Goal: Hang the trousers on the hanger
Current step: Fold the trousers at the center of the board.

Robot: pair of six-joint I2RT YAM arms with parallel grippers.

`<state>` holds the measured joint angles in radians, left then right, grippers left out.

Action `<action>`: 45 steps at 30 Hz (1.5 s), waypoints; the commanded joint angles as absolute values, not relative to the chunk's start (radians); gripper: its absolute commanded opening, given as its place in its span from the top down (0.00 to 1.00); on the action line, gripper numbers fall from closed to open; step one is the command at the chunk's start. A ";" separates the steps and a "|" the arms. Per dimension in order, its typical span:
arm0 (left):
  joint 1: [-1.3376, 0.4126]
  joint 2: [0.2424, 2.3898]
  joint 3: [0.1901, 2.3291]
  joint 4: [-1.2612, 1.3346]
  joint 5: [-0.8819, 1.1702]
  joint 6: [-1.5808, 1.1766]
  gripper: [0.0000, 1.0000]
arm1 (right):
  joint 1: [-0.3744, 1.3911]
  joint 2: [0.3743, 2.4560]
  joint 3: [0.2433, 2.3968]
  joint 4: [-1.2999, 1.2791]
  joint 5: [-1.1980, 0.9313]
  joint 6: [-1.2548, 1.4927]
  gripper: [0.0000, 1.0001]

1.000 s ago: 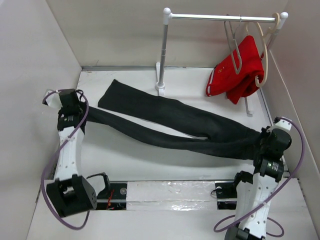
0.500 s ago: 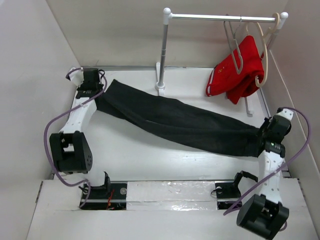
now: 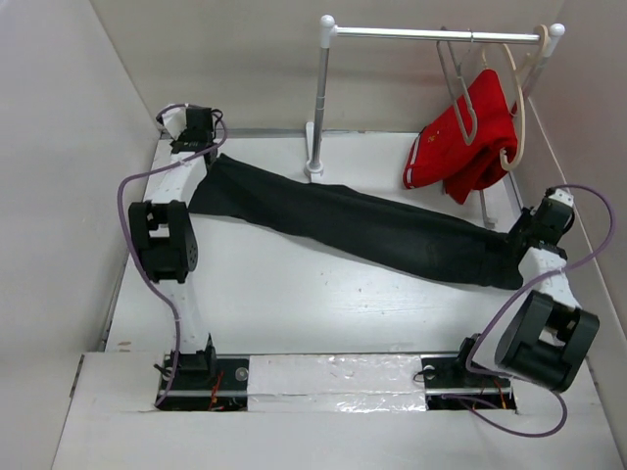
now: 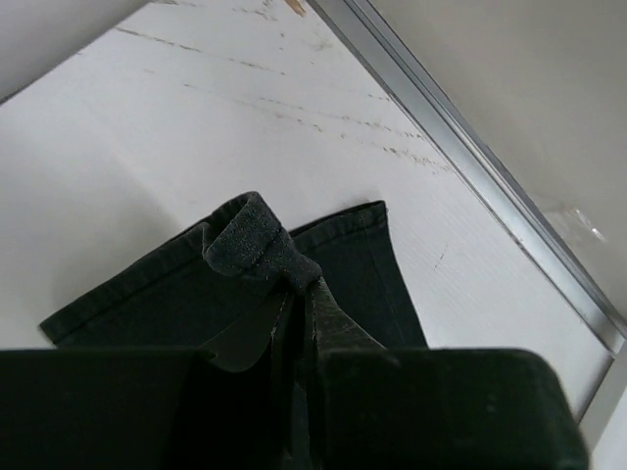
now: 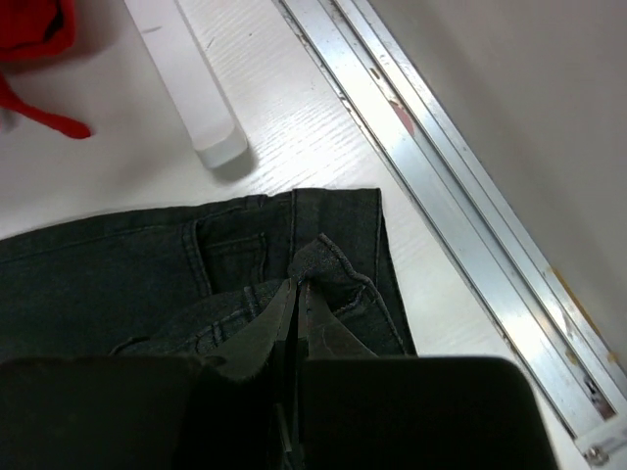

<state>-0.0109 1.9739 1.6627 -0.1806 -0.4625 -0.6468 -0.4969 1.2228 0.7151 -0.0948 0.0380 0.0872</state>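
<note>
Trousers (image 3: pixel 362 230): left gripper (image 4: pixel 299 286) is pinched on a leg hem at the tabletop's (image 3: pixel 294 304) far-left corner, right gripper (image 5: pixel 297 291) is pinched on the waistband at the right edge. I'd lift both evenly, cloth taut, before going for the hanger (image 3: pixel 449 83).

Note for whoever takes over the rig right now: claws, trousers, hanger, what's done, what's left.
Left claw: shut on the trousers at the leg hems, far left corner.
Right claw: shut on the waist end, right edge.
Trousers: stretched flat across the table between the claws.
Hanger: on the rail, back right, beside the red garment, untouched.
Done: both ends gripped.
Left: lift and drape the trousers over the hanger.
</note>
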 commanded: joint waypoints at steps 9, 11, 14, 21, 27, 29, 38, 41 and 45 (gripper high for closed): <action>-0.037 2.233 1.996 -0.219 -0.449 -0.534 0.88 | -0.508 1.445 0.851 0.097 0.061 0.112 0.91; -0.046 2.241 2.008 -0.212 -0.436 -0.516 0.70 | -0.508 1.466 0.859 0.104 0.046 0.120 0.85; -0.046 2.212 1.993 -0.202 -0.400 -0.500 0.42 | -0.497 1.454 0.858 0.124 0.022 0.124 0.48; -0.015 1.995 1.729 -0.143 -0.350 -0.526 0.37 | -0.462 1.225 0.712 0.153 -0.054 0.123 0.02; 0.014 1.758 1.358 -0.126 -0.284 -0.612 0.51 | -0.425 0.932 0.513 0.127 -0.103 0.107 0.40; 0.014 1.711 1.245 -0.120 -0.287 -0.638 0.52 | -0.425 0.818 0.480 0.112 -0.142 0.100 0.92; 0.040 1.727 1.164 -0.146 -0.164 -0.695 0.39 | -0.425 0.560 0.442 -0.046 -0.350 0.011 0.43; 0.049 1.778 1.183 -0.123 -0.140 -0.718 0.37 | -0.425 0.537 0.422 -0.066 -0.385 -0.046 0.32; 0.049 1.870 1.218 -0.100 -0.112 -0.735 0.37 | -0.425 0.534 0.405 -0.097 -0.443 -0.092 0.31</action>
<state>0.0422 1.8313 1.1828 -0.1299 -0.1509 -0.7063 -0.4286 0.5419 0.4221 -0.0570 -0.3714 -0.0322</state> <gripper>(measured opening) 0.633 0.687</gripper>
